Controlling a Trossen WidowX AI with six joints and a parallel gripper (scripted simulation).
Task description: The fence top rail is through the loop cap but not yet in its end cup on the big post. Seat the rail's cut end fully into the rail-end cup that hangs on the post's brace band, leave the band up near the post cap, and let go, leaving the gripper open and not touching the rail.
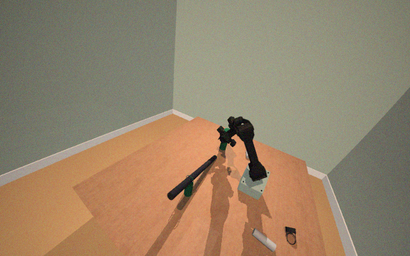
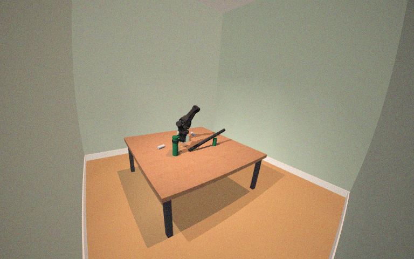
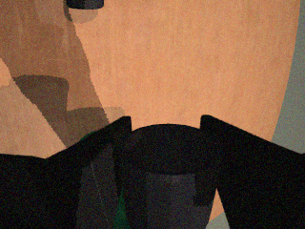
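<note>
The dark rail [image 1: 193,176] [image 2: 207,140] slants through the thin loop cap at the short green post [image 1: 188,191] [image 2: 214,142]. Its low end is down by the table, apart from the big green post [image 1: 222,146] [image 2: 175,149]; that end also shows at the wrist view's top edge. The dark brace band [image 2: 174,141] is high on the big post, just below its cap. My gripper [image 1: 225,137] [image 2: 181,140] [image 3: 166,122] is beside the post top, shut on a dark round piece, apparently the rail-end cup [image 3: 167,150]. The fingers hide much of the cup, and its mouth is not clear.
The arm's pale base block [image 1: 251,190] stands right of the rail in the top view. A pale cylinder [image 1: 264,240] [image 2: 193,134] and a black ringed fitting [image 1: 290,230] lie nearer the camera than the base in that view. Another pale cylinder [image 2: 160,147] lies left of the big post in the exterior view.
</note>
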